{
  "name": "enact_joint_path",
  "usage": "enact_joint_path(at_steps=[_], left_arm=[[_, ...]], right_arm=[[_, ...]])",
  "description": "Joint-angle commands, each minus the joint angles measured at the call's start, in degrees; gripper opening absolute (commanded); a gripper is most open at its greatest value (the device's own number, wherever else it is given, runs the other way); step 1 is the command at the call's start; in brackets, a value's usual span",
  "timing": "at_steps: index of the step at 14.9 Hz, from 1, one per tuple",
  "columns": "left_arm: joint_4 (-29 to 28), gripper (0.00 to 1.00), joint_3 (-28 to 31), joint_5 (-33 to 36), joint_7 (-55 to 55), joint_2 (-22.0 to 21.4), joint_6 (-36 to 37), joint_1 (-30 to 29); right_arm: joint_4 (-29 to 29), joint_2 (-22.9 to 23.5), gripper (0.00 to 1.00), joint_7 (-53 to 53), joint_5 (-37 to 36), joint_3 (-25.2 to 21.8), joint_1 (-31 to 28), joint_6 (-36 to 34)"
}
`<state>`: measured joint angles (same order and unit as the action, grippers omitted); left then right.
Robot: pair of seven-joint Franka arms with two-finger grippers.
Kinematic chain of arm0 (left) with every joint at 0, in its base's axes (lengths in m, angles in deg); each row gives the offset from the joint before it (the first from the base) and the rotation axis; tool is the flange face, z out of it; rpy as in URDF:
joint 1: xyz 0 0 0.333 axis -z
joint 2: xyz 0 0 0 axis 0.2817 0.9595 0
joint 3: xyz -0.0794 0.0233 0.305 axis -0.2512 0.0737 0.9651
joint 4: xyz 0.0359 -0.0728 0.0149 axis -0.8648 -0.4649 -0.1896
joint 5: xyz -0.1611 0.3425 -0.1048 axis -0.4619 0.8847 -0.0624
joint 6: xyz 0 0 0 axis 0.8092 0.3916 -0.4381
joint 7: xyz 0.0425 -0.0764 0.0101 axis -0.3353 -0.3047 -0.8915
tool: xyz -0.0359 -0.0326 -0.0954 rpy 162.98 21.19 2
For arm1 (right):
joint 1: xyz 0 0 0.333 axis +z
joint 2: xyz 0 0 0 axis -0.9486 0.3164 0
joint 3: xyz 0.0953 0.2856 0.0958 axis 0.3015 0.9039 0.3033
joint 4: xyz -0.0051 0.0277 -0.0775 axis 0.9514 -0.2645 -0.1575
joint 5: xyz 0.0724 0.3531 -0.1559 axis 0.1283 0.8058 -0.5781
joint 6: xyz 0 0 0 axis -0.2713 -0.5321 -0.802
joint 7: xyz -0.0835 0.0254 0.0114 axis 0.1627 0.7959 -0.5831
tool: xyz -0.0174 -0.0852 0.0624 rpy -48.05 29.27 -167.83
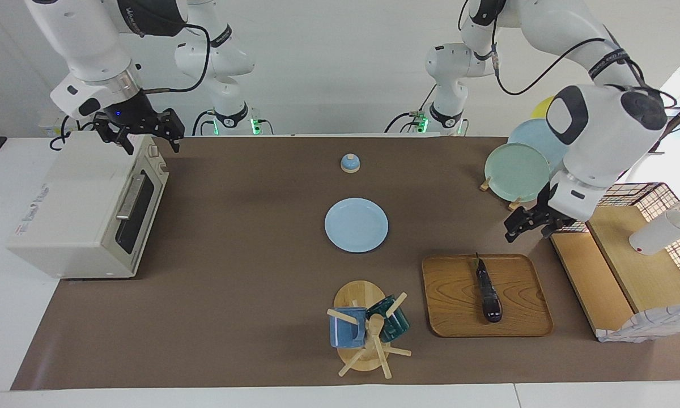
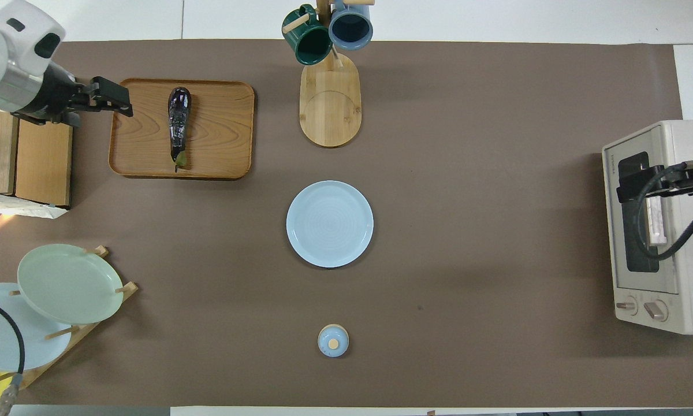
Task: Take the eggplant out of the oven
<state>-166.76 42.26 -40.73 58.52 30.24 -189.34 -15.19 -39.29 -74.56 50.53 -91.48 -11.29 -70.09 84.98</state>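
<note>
Overhead view, brown table (image 2: 468,173), eggplant (image 2: 178,127) on wooden tray (image 2: 219,133), white wall, left gripper (image 1: 526,225) and right gripper (image 1: 141,133) released

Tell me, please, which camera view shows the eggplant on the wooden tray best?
The overhead view: the eggplant lies there full length on the wooden tray, its glossy skin and stem end plain, with nothing over it. The facing view shows the eggplant too, unhidden on the tray but smaller and slantwise.
</note>
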Motion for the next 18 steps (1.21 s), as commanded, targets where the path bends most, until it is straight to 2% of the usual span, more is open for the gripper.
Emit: enact_joint_path(at_steps=[1,6,8,11,12,18], left_arm=[[-1.98,1.00,0.97,1.19,-0.77,-7.14,6.99,-0.20],[-3.20,1.00,1.15,3.04,-0.59,-14.53,18.87,-0.02],[-6.36,1.00,1.15,3.04,-0.76,-17.34,21.33,0.24],[-13.48,1.00,1.15,2.95,-1.21,-21.21,20.03,0.77],[-14.37,1.00,1.06,2.78,-1.03,-21.48,18.81,0.68],[-11.56,1.00,1.24,1.72,-0.59,-20.61,18.44,0.33]], right_arm=[[-0.69,-0.50,1.00,0.12,0.23,0.19,-0.67,0.93],[-0.43,-0.42,1.00,0.73,0.14,0.11,-0.93,1.02],[-0.42,-0.42,1.00,0.38,0.14,0.11,-0.85,1.45],[-0.42,-0.42,1.00,0.29,0.06,0.11,-0.76,2.51],[-0.42,-0.33,1.00,0.20,0.06,0.11,-0.76,2.60],[-0.34,-0.33,1.00,0.12,0.06,0.37,-0.32,2.60]])
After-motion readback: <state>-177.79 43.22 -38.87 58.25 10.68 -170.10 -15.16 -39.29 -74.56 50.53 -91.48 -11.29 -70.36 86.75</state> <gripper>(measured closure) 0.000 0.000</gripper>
